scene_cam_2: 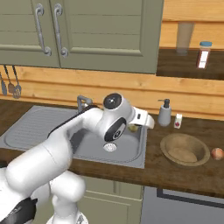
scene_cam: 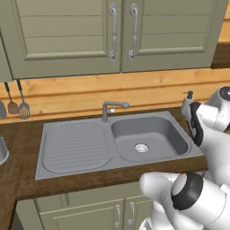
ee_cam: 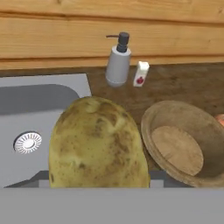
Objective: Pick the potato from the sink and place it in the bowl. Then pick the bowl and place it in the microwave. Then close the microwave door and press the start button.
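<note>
Closest to the hand camera, the potato [ee_cam: 98,144] is clamped in the gripper [scene_cam_2: 139,124] above the sink [ee_cam: 43,92], with the bowl [ee_cam: 186,144] just beside.

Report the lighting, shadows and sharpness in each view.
Left base view: flat, even light, soft shading inside the sink, no glare. Right base view: the bowl shows a soft inner shadow; the arm's edges look slightly soft. Hand view: the potato looms large from closeness, its mottled skin sharp; the soap dispenser is crisp.
</note>
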Controlling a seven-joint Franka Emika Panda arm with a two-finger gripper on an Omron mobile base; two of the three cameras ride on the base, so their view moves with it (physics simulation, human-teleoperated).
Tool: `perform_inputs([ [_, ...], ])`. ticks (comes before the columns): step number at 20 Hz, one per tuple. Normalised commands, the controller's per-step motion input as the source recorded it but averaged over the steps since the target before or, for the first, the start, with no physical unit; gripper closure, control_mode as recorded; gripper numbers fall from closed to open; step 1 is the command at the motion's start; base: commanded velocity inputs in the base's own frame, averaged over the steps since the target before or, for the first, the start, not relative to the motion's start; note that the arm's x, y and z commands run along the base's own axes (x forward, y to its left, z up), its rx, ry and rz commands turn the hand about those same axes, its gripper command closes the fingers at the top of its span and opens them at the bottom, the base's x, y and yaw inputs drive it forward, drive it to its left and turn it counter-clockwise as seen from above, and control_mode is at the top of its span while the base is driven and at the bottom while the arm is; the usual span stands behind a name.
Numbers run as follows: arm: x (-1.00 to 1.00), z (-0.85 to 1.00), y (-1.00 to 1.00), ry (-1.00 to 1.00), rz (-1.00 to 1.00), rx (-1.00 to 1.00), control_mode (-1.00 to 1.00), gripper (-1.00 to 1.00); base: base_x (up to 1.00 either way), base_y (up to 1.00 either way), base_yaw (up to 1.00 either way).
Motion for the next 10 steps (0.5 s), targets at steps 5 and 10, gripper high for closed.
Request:
perform_inputs([
  [5,0.0,-0.13,-0.91,0.1,-0.14,0.01,-1.0,1.0,0.0,0.0,0.0],
  [10,-0.02,0.0,-0.82,0.08,-0.08,0.07,-1.0,1.0,0.0,0.0,0.0],
])
